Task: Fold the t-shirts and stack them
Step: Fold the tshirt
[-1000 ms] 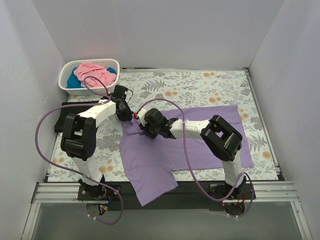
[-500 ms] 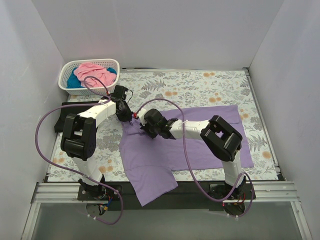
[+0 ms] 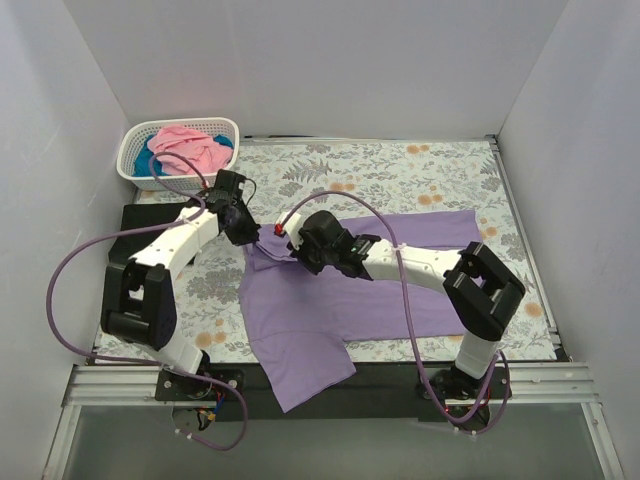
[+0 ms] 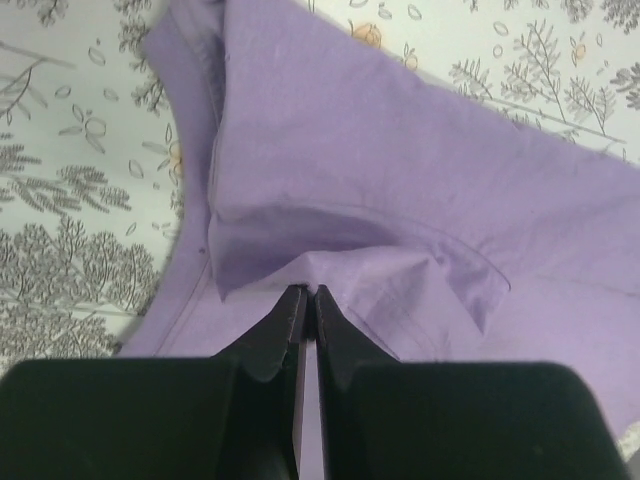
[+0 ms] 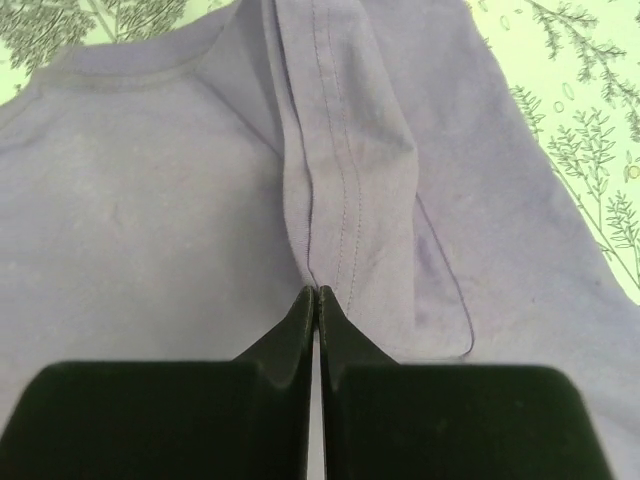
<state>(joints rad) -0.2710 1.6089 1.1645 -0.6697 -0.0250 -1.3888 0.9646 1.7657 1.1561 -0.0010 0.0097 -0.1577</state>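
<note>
A lavender t-shirt lies spread on the floral cloth, its lower end hanging over the front edge. My left gripper is shut on a raised fold of it at the upper left corner. In the left wrist view the gripper pinches bunched lavender fabric. My right gripper, right beside the left one, is shut on a stitched hem fold, with its tips meeting on the cloth. A pink t-shirt and a teal one lie in the basket. A black t-shirt lies flat at the left.
The white lattice basket stands in the back left corner. White walls close in the left, back and right sides. A metal rail runs along the near edge by the arm bases.
The right gripper has shut on the lavender shirt's hem. Both arms have risen, and the right elbow has swung right. The shirt's upper left corner is bunched and raised.
</note>
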